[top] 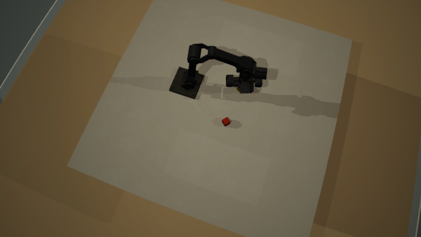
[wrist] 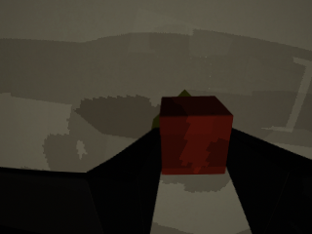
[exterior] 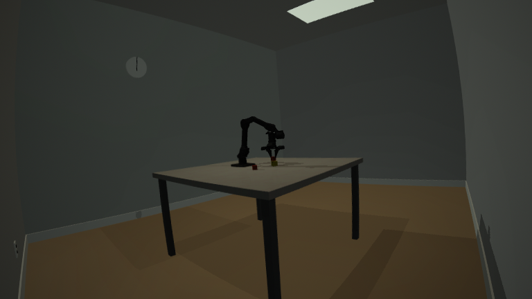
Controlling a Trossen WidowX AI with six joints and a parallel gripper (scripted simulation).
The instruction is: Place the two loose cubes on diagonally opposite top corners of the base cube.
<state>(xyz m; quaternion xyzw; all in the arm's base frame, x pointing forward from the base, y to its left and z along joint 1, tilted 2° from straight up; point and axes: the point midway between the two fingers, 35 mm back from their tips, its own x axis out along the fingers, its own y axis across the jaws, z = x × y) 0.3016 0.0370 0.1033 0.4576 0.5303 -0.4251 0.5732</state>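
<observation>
My gripper (exterior: 273, 157) (wrist: 191, 135) is shut on a red cube (exterior: 273, 158) (wrist: 195, 141). The held cube looks level and is right above the yellow base cube (exterior: 274, 163) (wrist: 184, 93) (top: 238, 89), at or very near its top; whether they touch cannot be told. In the wrist view the held cube hides most of the base cube, with only a corner and a left edge showing. The other red cube (top: 226, 121) (exterior: 254, 167) lies alone on the table, to the near side of the base cube in the top view.
The arm's base plate (top: 176, 88) (exterior: 237, 165) stands on the table (top: 124, 147) (exterior: 219, 178), left of the yellow cube. The arm arches over from it. Shadows of the arm lie across the table top.
</observation>
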